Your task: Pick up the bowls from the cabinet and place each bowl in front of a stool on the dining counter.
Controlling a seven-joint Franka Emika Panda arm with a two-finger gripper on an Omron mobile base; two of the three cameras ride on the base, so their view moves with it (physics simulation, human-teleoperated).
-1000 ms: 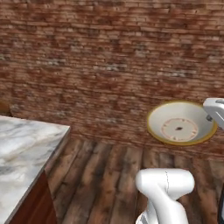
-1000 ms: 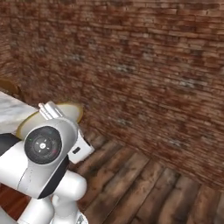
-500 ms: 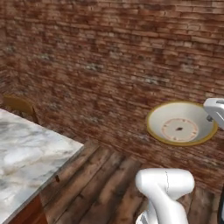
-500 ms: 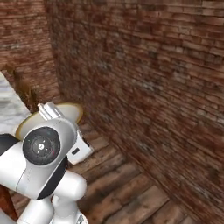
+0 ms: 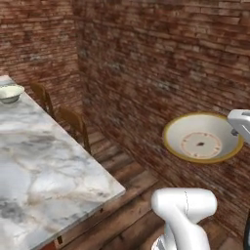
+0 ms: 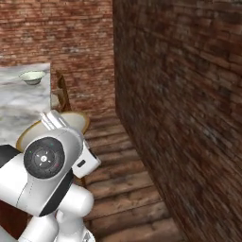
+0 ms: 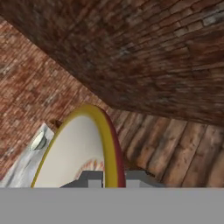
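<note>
Held bowl: a cream bowl with an olive-tan rim (image 5: 201, 143) hangs in the air well off the dining counter's near corner, tilted so its inside faces the left base camera; a small dark speck marks its centre.
Gripper: the gripper (image 7: 113, 178) is clamped on the held bowl's rim, one grey finger either side of the yellow edge, seen in the hand view. In the left base view just a white piece of the hand touches the bowl's right edge.
Dining counter: a grey-veined white marble slab (image 5: 44, 166) fills the lower left of the left base view, with a reddish wood base under its overhang.
Second bowl: another cream bowl (image 5: 10, 93) sits on the dining counter at its far end, upright, near the edge on the stool side. The right base view shows it too (image 6: 32, 77), and the hand view as a small pale shape (image 7: 38, 141).
Stools: two brown wooden stools (image 5: 74, 124) stand along the counter's long side, between it and the brick wall (image 5: 166, 63). The right base view shows one, just beside the slab's edge.
Right base view alone: the robot's white arm hides most of the held bowl; only a tan arc of rim and part of the cream inside peek out behind it.
Hand view alone: the bowl is seen edge-on, above dark wooden floor planks (image 7: 175, 144).
</note>
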